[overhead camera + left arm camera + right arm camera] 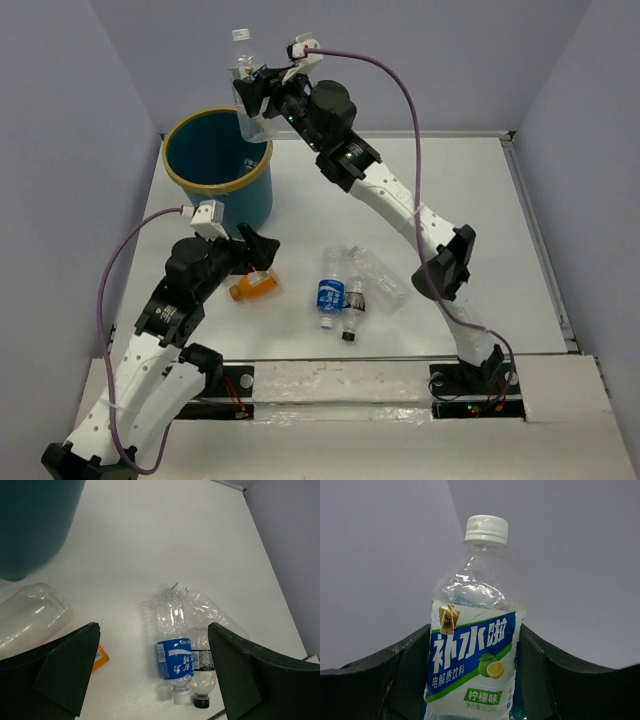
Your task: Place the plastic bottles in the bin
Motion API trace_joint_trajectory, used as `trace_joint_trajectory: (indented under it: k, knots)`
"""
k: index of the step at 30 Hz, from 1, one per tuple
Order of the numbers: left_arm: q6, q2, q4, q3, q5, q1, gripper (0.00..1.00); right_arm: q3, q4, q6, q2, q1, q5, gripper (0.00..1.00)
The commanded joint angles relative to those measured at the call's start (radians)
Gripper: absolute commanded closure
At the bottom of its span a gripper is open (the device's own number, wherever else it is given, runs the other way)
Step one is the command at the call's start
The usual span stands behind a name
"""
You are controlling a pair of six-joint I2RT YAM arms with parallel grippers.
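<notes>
Lavender walls close in a white table (480, 200) with one teal bin (245, 205) at its far left. A clear bottle shows partly inside the bin, by its right side, so the task looks barely begun.

The right gripper (246, 88) pinches an upright lemon-drink bottle (475, 645) above the bin's far rim, apparently about to be dropped in. The left gripper (258, 248) hangs with its fingers spread wide and empty, just above the orange bottle (254, 287).

I count six bottles outside the bin, one held and five lying on the table:
- the orange one
- a blue-labelled bottle (331, 292)
- a dark-labelled bottle (353, 303) touching the blue-labelled one
- a clear unlabelled bottle (380, 280) just beside those two
- another clear bottle (30, 617) near the orange one, seen only from the left wrist

All six probably remain to be binned.
</notes>
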Motion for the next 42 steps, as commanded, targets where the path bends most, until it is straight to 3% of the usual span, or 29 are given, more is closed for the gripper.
trace_joint_trajectory:
  k: [1, 10, 12, 13, 14, 15, 18, 24, 27, 31, 34, 39, 42]
  knots:
    - [-0.087, 0.031, 0.065, -0.08, 0.073, -0.047, 0.01, 0.137, 0.184, -0.062, 0.125, 0.029, -0.1, 0.5]
    - [-0.081, 0.175, 0.093, -0.101, 0.201, -0.073, 0.01, 0.182, 0.4, -0.078, 0.32, 0.053, -0.096, 0.49]
    - [-0.075, 0.209, 0.096, -0.097, 0.204, -0.08, 0.01, 0.176, 0.395, -0.083, 0.327, 0.053, -0.143, 0.33]
    - [-0.072, 0.221, 0.098, -0.094, 0.205, -0.084, 0.01, 0.171, 0.377, -0.084, 0.324, 0.053, -0.154, 0.16]
    - [-0.071, 0.234, 0.099, -0.093, 0.205, -0.087, 0.01, 0.163, 0.366, -0.081, 0.32, 0.053, -0.162, 0.06]
    - [-0.063, 0.258, 0.101, -0.081, 0.204, -0.1, 0.01, 0.151, 0.351, -0.081, 0.309, 0.053, -0.174, 0.01]
    - [-0.06, 0.309, 0.095, -0.049, 0.167, -0.139, 0.01, 0.006, 0.317, -0.09, 0.194, 0.053, -0.192, 0.0]
    - [-0.074, 0.421, 0.087, 0.016, 0.002, -0.298, 0.01, -0.535, 0.314, -0.08, -0.278, 0.044, -0.133, 0.03]
    - [-0.077, 0.513, 0.09, 0.051, -0.087, -0.34, 0.01, -0.963, 0.271, -0.003, -0.533, 0.03, -0.013, 0.21]
    - [-0.075, 0.623, 0.105, 0.113, -0.156, -0.37, 0.01, -1.293, 0.133, 0.086, -0.784, -0.007, 0.108, 0.39]
    - [-0.083, 0.715, 0.136, 0.155, -0.169, -0.377, 0.01, -1.48, -0.003, 0.144, -0.947, -0.03, 0.182, 0.46]
    - [-0.068, 0.864, 0.138, 0.244, -0.166, -0.378, 0.01, -1.631, -0.206, 0.169, -1.137, -0.05, 0.185, 0.42]
    - [-0.061, 0.965, 0.09, 0.333, -0.126, -0.38, 0.01, -1.662, -0.304, 0.163, -1.188, -0.068, 0.154, 0.26]
